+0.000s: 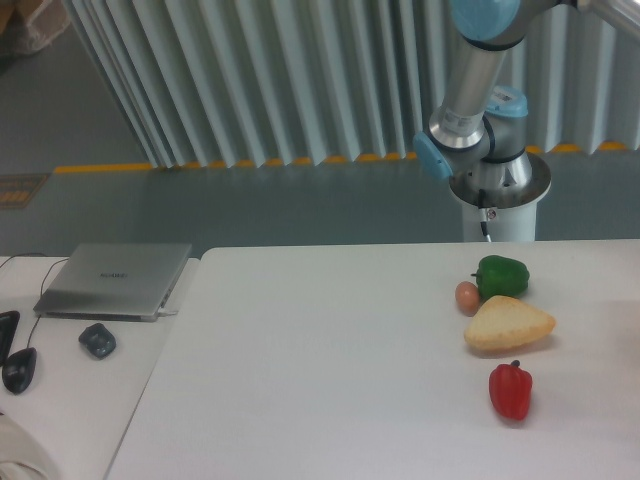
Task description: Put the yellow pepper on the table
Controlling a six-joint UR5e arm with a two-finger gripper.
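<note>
The yellow pepper is out of view. The white table [320,360] fills the lower middle and right of the camera view. Only the arm's base and lower links [480,120] show, behind the table's far edge at the right; the arm runs out of the frame at the top. The gripper is not in view.
On the table's right side lie a green pepper [501,275], a small brown egg-like item [467,295], a pale yellow wedge-shaped bread item [507,324] and a red pepper [511,390]. On the adjoining desk at the left are a closed laptop [115,280] and a dark mouse [97,340].
</note>
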